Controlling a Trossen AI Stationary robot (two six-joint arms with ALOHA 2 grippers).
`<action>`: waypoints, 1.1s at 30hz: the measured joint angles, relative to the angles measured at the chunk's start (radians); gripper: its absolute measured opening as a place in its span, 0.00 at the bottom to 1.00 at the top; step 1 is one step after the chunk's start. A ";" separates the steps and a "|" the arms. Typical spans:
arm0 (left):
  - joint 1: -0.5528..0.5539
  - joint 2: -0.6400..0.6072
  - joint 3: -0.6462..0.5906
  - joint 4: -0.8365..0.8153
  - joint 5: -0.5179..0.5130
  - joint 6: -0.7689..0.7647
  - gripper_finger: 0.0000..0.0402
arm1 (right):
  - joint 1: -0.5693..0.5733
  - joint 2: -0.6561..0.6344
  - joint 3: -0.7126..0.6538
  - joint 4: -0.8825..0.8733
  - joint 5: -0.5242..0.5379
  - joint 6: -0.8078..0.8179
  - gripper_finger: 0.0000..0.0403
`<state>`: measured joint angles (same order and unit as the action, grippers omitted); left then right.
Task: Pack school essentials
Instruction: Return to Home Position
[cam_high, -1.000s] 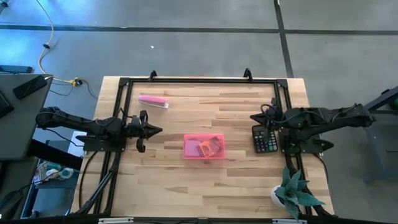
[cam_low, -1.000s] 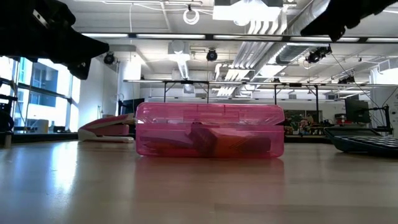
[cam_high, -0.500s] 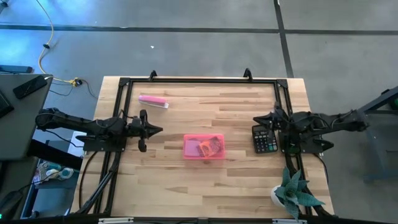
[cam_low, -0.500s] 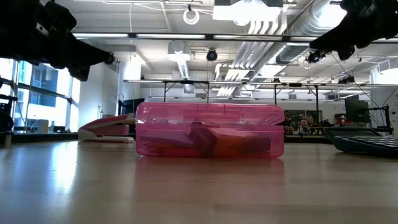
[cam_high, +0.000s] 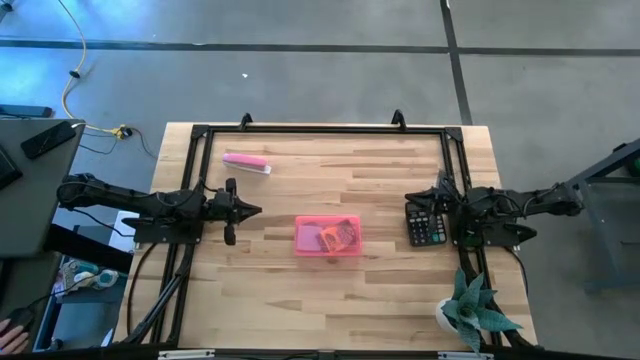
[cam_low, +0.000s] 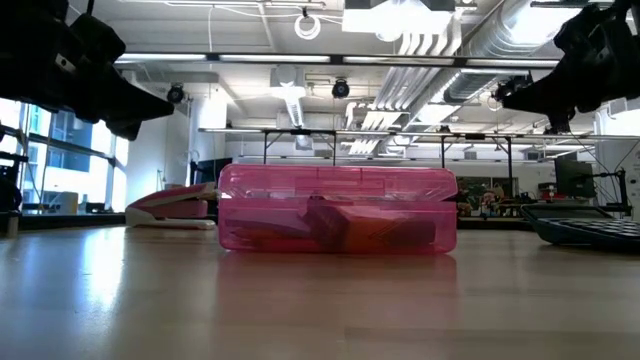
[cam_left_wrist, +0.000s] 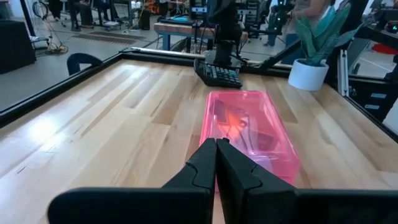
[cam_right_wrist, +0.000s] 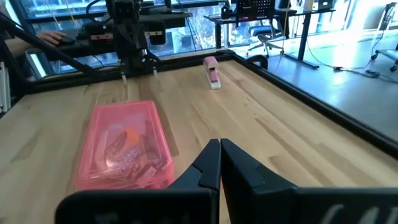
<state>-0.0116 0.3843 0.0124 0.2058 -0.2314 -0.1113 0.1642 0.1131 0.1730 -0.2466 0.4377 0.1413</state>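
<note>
A closed, see-through pink case (cam_high: 328, 236) lies flat at the table's middle; it also shows in the low view (cam_low: 337, 209) and both wrist views (cam_left_wrist: 249, 127) (cam_right_wrist: 124, 146). Orange-red and dark stationery shows through its walls; single items I cannot tell apart. My left gripper (cam_high: 255, 210) hovers shut at the table's left side, well left of the case, fingertips together (cam_left_wrist: 216, 144). My right gripper (cam_high: 412, 215) is shut too (cam_right_wrist: 220, 146), above the calculator at the right edge.
A black calculator (cam_high: 425, 224) lies by the right edge under my right gripper. A pink oblong bar (cam_high: 246, 162) rests near the far left corner. A potted plant (cam_high: 470, 312) stands at the near right corner. A black frame (cam_high: 320, 130) runs around the table's edges.
My right arm has moved slightly toward the table's near edge and come down lower. My left arm has barely shifted. The pink case has stayed where it was.
</note>
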 joint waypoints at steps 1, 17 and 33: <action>0.000 0.000 0.000 0.000 0.000 0.000 0.00 | 0.000 -0.010 -0.013 0.006 0.000 0.007 0.00; 0.000 0.000 0.000 0.000 0.000 -0.008 0.00 | 0.000 -0.061 -0.085 0.031 -0.001 0.016 0.00; 0.000 0.000 0.000 0.000 0.000 -0.095 0.00 | 0.000 -0.061 -0.085 0.028 -0.010 0.016 0.00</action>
<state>-0.0120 0.3843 0.0124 0.2062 -0.2310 -0.2062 0.1646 0.0521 0.0883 -0.2184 0.4274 0.1570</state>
